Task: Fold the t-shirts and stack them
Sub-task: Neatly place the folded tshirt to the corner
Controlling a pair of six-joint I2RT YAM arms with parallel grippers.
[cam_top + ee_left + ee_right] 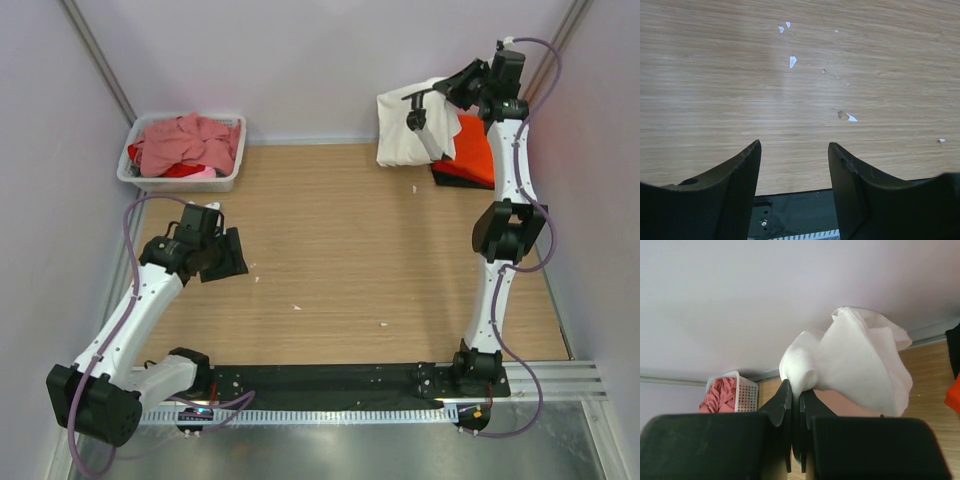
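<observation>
Wood-grain tabletop (340,240), lilac walls (300,60); right arm (510,170) with jaws clamped on white t-shirt (860,365), left arm (140,310) with jaws apart.

Top external: high above and behind the arm bases, angled down over the whole table (340,250) to the back wall; farthest off.
Left wrist: close above the wood, tilted down past its own 2 fingers (735,190).
Right wrist: raised and near level, facing the back wall, hard against the white t-shirt (860,365).
Shared, top and right wrist: white t-shirt, tub (745,390).
Shared, top and left wrist: bare wood with white flecks (793,61).
</observation>
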